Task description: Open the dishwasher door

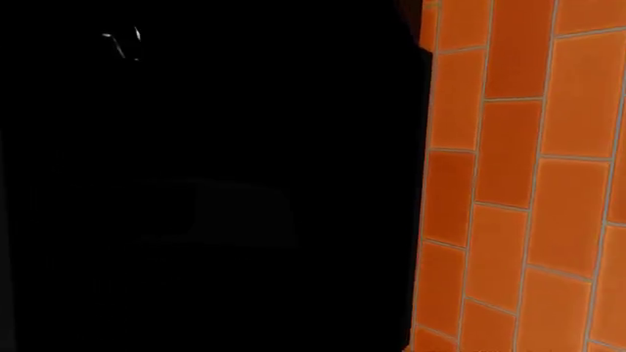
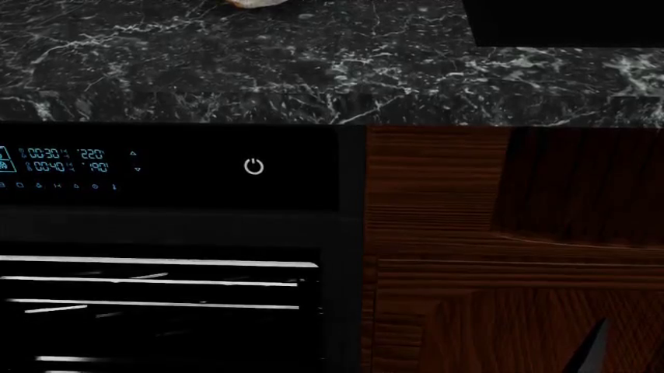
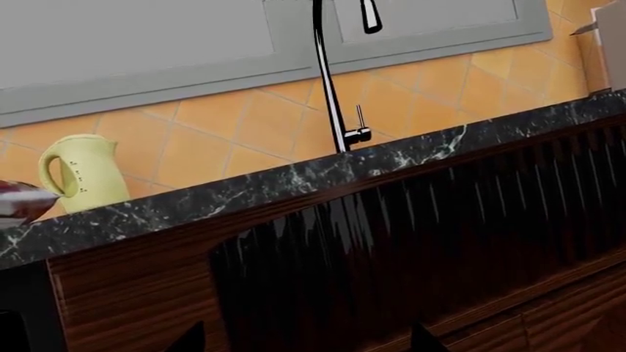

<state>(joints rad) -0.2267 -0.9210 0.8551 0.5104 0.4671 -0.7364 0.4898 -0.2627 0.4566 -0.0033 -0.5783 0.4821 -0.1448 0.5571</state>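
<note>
Head view puts the dishwasher door (image 2: 166, 233) below the marble counter (image 2: 207, 70), left of my wood cabinet (image 2: 467, 249); whether it has opened I cannot tell, and neither pincer's state is shown.

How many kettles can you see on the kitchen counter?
1. A pale yellow kettle stands on the black marble counter against the orange tiled wall, well to one side of the tall tap. Others may sit outside the camera's view.

The black control strip (image 2: 166, 167) shows cyan digits, seemingly "00:30", "220", "00:40", "190" (small, blurry). A white power icon (image 2: 254, 166) sits to their right.
</note>
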